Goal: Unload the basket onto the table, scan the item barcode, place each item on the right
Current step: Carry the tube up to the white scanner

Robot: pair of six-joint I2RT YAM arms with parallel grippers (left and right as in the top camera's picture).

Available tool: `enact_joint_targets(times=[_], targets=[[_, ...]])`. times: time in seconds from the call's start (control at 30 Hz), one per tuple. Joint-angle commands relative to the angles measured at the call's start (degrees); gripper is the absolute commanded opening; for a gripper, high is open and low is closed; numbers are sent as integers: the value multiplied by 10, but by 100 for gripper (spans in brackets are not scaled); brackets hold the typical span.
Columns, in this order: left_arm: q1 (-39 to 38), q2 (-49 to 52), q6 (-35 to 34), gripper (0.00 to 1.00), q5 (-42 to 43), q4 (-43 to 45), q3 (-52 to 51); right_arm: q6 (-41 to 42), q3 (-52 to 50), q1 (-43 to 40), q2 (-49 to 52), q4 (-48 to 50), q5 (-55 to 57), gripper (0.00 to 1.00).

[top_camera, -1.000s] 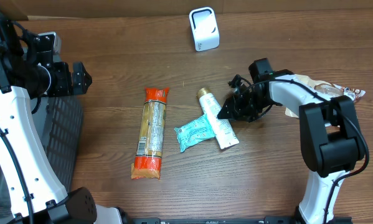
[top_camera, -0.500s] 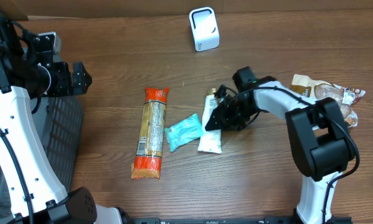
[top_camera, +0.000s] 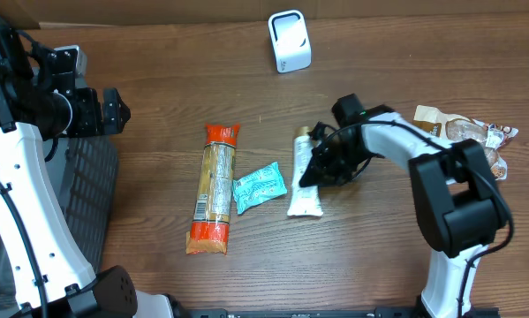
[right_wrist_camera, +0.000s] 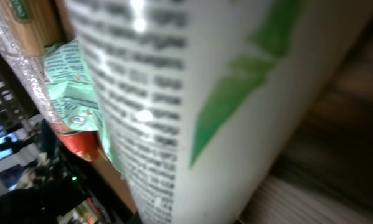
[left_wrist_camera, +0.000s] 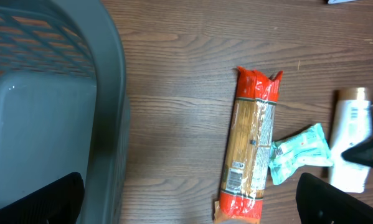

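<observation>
White right arm (top_camera: 395,132) low over tube (top_camera: 305,200)

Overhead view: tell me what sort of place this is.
Probably a mock checkout bench: a white scanner at the back of a wooden table, packaged goods laid out (pasta packet, teal pouch, white tube), and a grey basket at the left.

A mock shop checkout on a wooden table (top_camera: 158,283): white scanner (top_camera: 290,41) at top centre, grey basket (top_camera: 96,185) at left, pasta pack (top_camera: 215,187) and tube (top_camera: 305,201) mid-frame.
</observation>
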Motion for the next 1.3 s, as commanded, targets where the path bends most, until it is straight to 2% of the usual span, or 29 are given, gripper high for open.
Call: enact_joint_targets(times=[0.0,0.27,0.43,0.73,0.83,0.93,1.07,1.17,1.27], targets=[[-1,3,13,100,9,1,-2,-49,42,-14,-76,-15,30,4],[-1,3,13,100,9,1,-2,-115,61,17,-257,-21,-9,4],[-1,3,13,99,9,1,-2,-124,61,19,-327,-17,-62,4],[-1,3,13,99,9,1,-2,-123,60,19,-346,-30,-86,4],[-1,3,13,100,9,1,-2,-90,61,22,-346,-20,-64,4],[-1,3,13,100,9,1,-2,-38,92,33,-344,-16,23,3],[-1,3,13,99,9,1,-2,-12,221,57,-324,-56,233,3],[-1,3,13,100,9,1,-2,-40,280,93,-309,-33,442,4],[-1,3,13,100,9,1,-2,-117,275,135,-291,42,616,4]])
